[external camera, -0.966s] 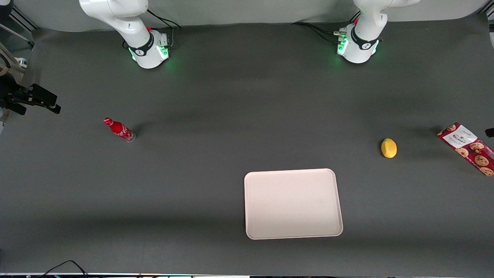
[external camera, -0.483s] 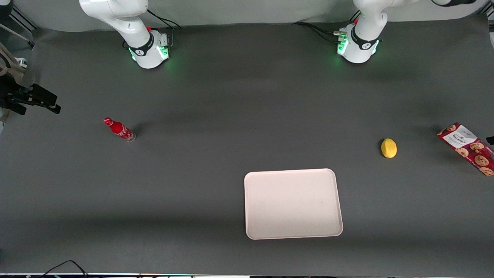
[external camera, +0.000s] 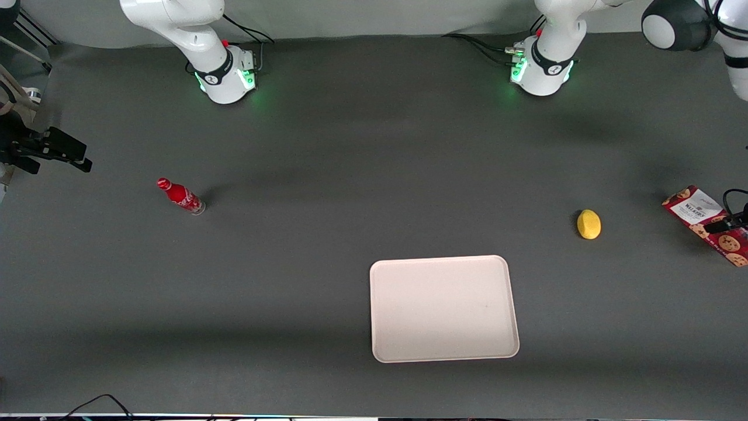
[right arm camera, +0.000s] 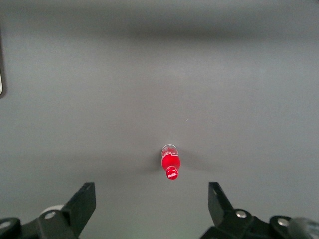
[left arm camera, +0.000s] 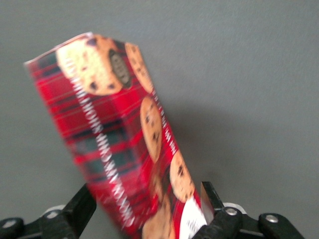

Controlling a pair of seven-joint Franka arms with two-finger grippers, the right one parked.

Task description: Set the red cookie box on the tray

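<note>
Red cookie box (left arm camera: 119,144), flat tartan-print carton w/ choc-chip cookie pics, lies between my gripper's (left arm camera: 147,209) spread black fingers (left arm camera: 75,209); nothing gripped, cream tray (external camera: 444,308) well apart.

Dark "WALKERS" on the white label panel of the red cookie box (external camera: 695,209), under the straddling gripper (left arm camera: 147,205).

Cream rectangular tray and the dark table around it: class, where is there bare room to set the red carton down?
The large cream rectangular tray is wholly bare. Open table lies between it and the yellow lemon, and between it and the small red bottle. It is crowded only at the working arm's end, where the hand straddles the long red cookie box, fingers open.
</note>
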